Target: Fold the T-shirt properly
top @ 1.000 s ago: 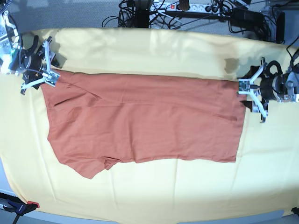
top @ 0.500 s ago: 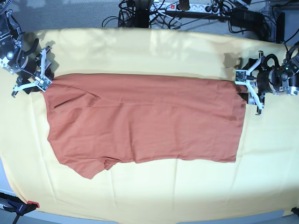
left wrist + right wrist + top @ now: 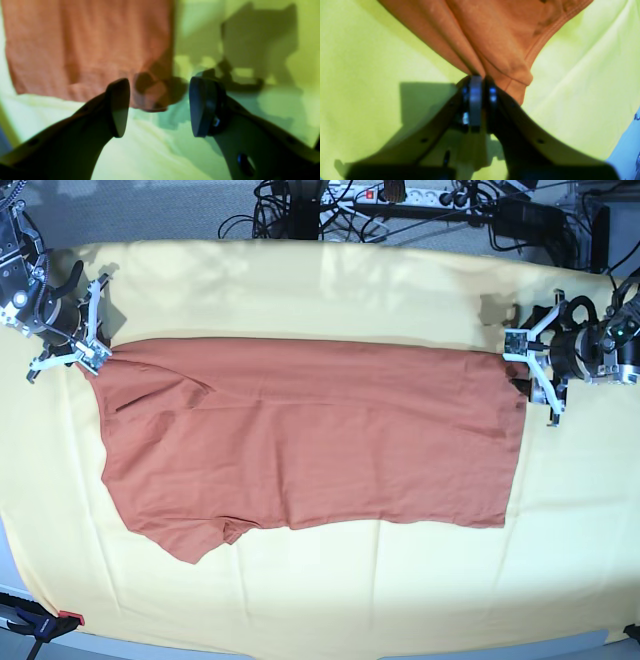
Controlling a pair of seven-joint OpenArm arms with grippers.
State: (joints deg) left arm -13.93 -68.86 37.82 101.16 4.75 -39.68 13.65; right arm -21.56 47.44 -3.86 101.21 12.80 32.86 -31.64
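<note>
Flat, T-shirt (image 3: 310, 435) long axis left-right, sleeve bottom-left.

We see a large pale yellow cloth (image 3: 330, 600) spread across the whole work surface, softly rumpled. Along the top edge of the base view, a tangle of black cables (image 3: 300, 210) and a white power strip (image 3: 400, 194) lie on grey floor. At bottom left, a small red-tipped clamp (image 3: 45, 620).

T-shirt (image 3: 310, 440): matt rust-orange soft knit cloth with stitched hems; yellow cloth (image 3: 320, 290): matt pale woven fabric, lightly creased; left gripper (image 3: 160, 107) and right gripper (image 3: 480, 100): dark smooth plastic-looking fingers, semi-matt.
</note>
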